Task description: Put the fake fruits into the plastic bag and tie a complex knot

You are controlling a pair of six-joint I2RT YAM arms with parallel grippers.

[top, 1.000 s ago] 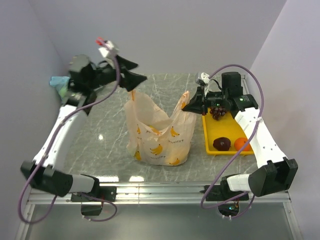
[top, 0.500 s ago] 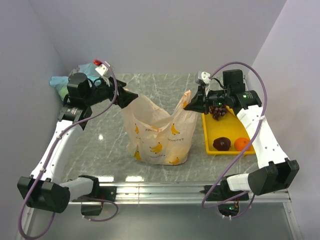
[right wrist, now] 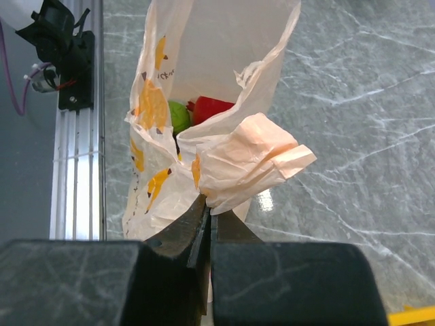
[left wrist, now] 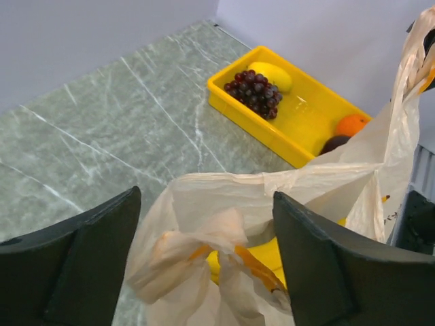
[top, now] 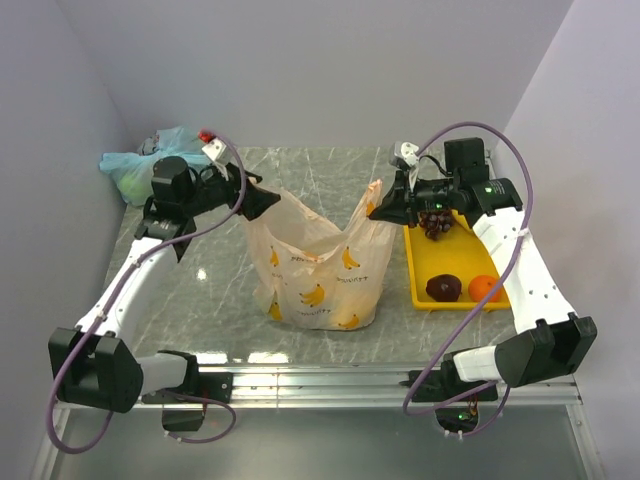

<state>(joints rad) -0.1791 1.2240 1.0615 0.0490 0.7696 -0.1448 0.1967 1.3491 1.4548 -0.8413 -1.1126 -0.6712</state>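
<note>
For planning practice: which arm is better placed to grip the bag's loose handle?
Left: the left pincer, open, straddles the loose handle; the right pincer is clamped on the other handle.

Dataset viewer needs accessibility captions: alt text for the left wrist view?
Open left gripper straddles the crumpled handle of a peach bag without pinching it. Behind, a yellow tray on the marble table holds grapes and an orange.

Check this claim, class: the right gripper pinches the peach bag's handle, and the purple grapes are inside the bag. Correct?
No. The left wrist view shows the purple grapes in the yellow tray, not the peach bag. The right gripper does pinch that bag's handle.
</note>
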